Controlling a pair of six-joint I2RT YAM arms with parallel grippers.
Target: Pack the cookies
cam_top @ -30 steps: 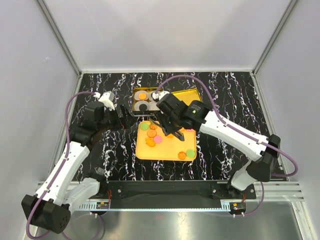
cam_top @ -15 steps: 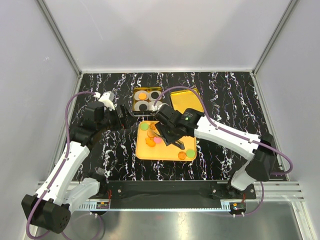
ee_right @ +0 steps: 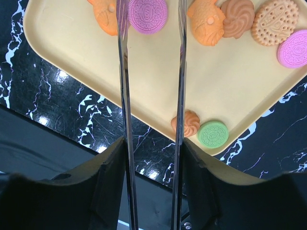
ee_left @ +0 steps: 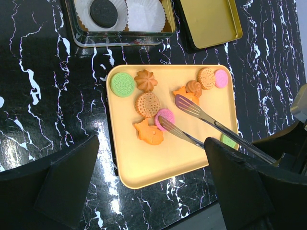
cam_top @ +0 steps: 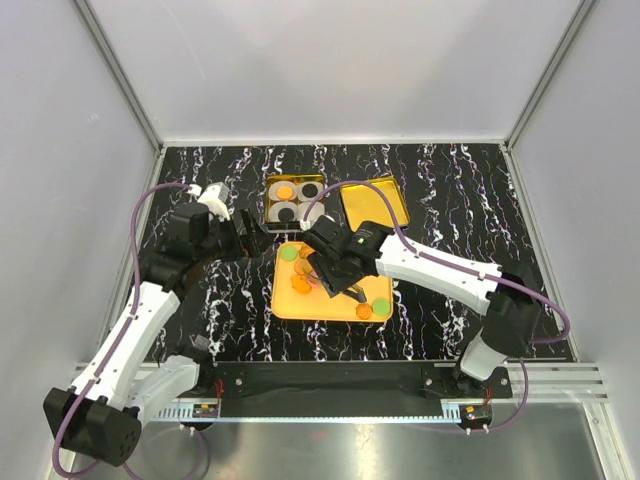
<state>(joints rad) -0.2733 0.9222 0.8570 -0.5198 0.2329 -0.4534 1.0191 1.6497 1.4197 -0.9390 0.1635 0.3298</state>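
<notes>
Several cookies lie on a yellow tray (ee_left: 158, 163): a green round one (ee_left: 123, 84), orange fish (ee_left: 148, 133), swirls and pink rounds. My right gripper (ee_right: 152, 158) holds metal tongs (ee_right: 123, 96). Their two blades stand apart on either side of a pink cookie (ee_right: 147, 15) near the tray's middle, and the same tongs (ee_left: 201, 115) reach in from the right in the left wrist view. My left gripper (ee_left: 153, 191) is open and holds nothing, hovering over the tabletop just left of the tray's far left corner. A gold tin (cam_top: 290, 200) holds white liners, with a black cookie (ee_left: 103, 12) in one.
The tin's gold lid (cam_top: 372, 203) lies to the right of the tin, behind the tray. A green cookie (ee_right: 213, 134) and an orange swirl (ee_right: 189, 123) sit at the tray's near right corner. Black marbled tabletop (cam_top: 450, 200) surrounds everything.
My right arm has come down over the tray's middle, and the tongs' blades have spread a little. The left arm has not moved.
</notes>
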